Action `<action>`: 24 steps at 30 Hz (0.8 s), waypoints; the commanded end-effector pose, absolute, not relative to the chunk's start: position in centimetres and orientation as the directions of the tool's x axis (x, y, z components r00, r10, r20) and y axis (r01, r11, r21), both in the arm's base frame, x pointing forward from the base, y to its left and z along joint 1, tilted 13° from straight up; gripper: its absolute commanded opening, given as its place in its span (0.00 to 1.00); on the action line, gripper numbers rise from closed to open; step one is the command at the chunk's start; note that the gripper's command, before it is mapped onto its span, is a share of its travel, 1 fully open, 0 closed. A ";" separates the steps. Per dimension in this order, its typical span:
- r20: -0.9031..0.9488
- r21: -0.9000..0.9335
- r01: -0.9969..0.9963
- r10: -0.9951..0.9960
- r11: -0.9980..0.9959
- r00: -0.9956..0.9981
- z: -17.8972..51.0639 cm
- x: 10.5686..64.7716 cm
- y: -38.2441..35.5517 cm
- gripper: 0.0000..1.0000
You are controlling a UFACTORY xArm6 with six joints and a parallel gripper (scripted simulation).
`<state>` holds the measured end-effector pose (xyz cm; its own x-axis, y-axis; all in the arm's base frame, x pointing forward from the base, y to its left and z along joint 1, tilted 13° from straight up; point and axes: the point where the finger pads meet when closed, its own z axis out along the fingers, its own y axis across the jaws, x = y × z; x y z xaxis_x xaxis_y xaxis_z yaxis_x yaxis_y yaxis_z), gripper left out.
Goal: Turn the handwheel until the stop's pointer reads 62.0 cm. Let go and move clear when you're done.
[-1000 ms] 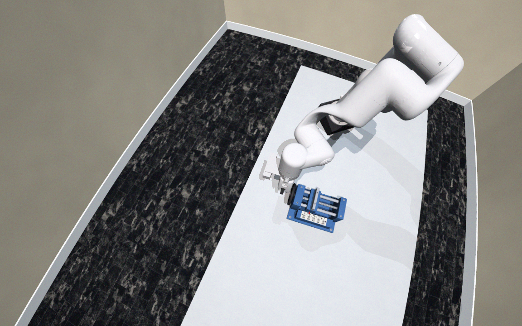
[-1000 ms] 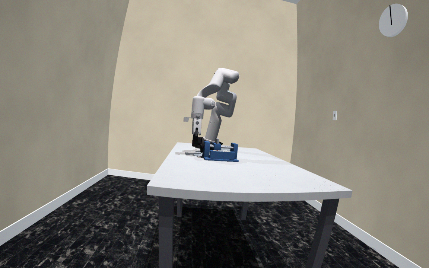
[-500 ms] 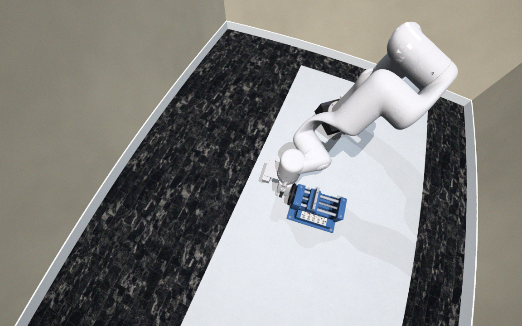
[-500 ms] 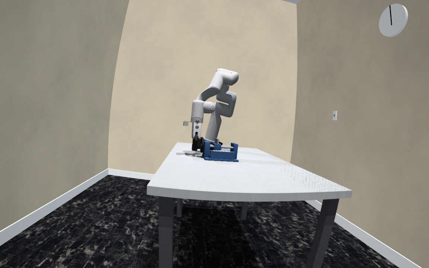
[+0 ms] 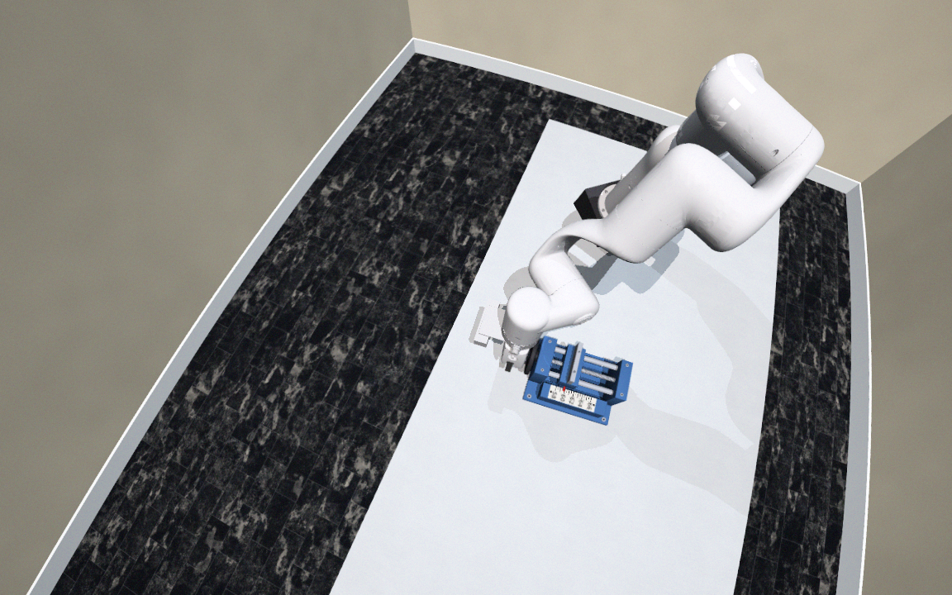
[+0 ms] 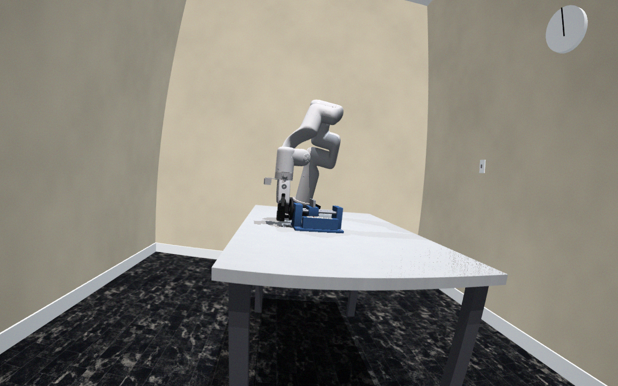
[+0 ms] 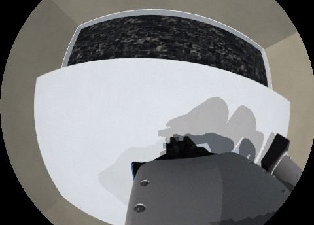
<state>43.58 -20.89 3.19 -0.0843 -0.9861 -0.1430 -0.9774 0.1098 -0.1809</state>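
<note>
Handwheel [image 6: 282, 211], a black disc at the blue stop fixture's [image 6: 318, 222] end, sits clamped in the white arm's gripper [image 6: 282, 201], reaching down to crank it.

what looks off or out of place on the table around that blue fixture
Nothing stands out. The blue fixture sits flat on the table, skewed to its edges but intact, with nothing spilled. The gripper comes down at the black handwheel, jaws shut on it. The scale is too small to read.

white arm [image 5: 657, 199] bent low; pincer [image 6: 282, 203] downward, clamped on handwheel [image 6: 283, 211]
</note>
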 end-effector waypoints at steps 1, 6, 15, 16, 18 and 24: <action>-0.141 -0.185 -0.977 -0.986 0.109 -0.084 3.6 44.7 -21.1 0.06; -0.141 -0.185 -0.977 -0.986 0.109 -0.084 4.0 45.3 -21.2 0.06; -0.141 -0.185 -0.977 -0.986 0.109 -0.084 6.1 46.5 -21.6 0.06; -0.141 -0.185 -0.977 -0.986 0.109 -0.084 6.4 46.5 -21.6 0.06; -0.141 -0.185 -0.977 -0.986 0.109 -0.084 7.0 46.5 -21.7 0.06; -0.141 -0.185 -0.977 -0.986 0.109 -0.084 8.0 46.1 -21.8 0.06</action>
